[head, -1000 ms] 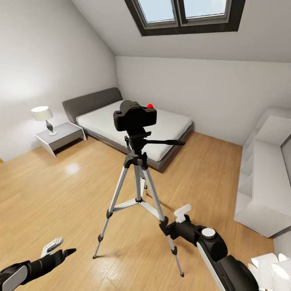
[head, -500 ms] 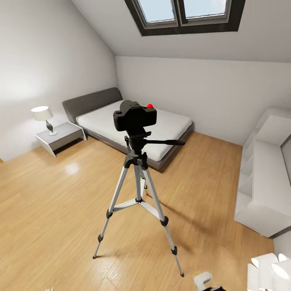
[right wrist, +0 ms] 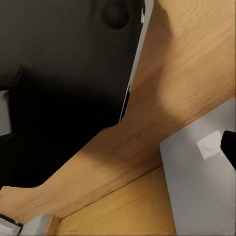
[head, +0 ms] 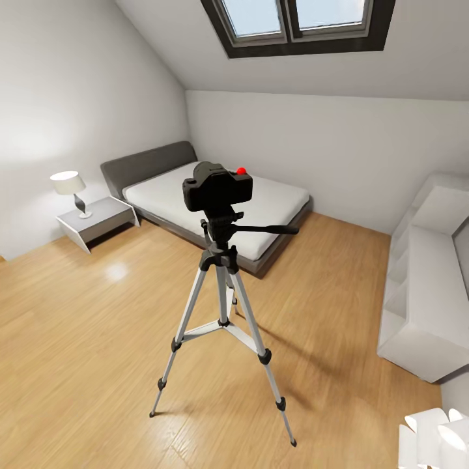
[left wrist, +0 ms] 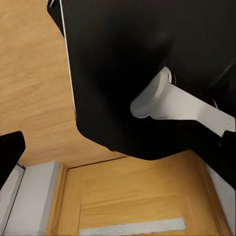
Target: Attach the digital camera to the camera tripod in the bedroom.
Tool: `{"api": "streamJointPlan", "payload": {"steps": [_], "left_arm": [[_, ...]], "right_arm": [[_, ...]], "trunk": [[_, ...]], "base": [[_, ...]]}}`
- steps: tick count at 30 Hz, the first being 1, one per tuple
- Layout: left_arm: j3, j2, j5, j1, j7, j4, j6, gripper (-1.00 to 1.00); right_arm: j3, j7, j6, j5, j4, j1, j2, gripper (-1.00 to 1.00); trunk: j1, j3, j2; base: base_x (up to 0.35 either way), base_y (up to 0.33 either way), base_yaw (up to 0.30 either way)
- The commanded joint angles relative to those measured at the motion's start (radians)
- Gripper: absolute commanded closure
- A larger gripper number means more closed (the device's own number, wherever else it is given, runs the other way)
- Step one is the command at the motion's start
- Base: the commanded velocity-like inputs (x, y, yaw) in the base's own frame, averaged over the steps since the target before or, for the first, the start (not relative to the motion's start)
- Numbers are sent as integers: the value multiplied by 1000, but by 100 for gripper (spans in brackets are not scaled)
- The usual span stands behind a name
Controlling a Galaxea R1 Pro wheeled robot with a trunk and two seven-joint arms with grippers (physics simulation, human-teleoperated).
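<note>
My pincers: whether they are open or closed, I cannot tell; the wrist views show dark robot body over wood floor (right wrist: 187, 73). The digital camera (head: 217, 187) sits on the head of the camera tripod (head: 221, 306), which stands in front of the bed (head: 215, 198). Judged rigid, light and top-heavy: grip the camera's sides, not the pan handle (head: 267, 229).
</note>
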Motion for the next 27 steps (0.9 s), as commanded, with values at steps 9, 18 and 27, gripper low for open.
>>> {"api": "streamJointPlan", "payload": {"steps": [9, 18, 27], "left_arm": [[-6, -9, 10, 18, 11, 5, 2, -100], [-6, -10, 10, 21, 12, 6, 2, -100], [-6, -11, 9, 21, 13, 6, 2, -100]], "right_arm": [[4, 2, -14, 1, 19, 16, -1, -100], [1, 2, -16, 0, 22, 18, -1, -100], [-1, 2, -17, -4, 22, 19, -1, -100]], "trunk": [[1, -2, -2], [1, -2, -2], [1, -2, -2]], "base": [[0, 0, 0], [0, 0, 0], [0, 0, 0]]}}
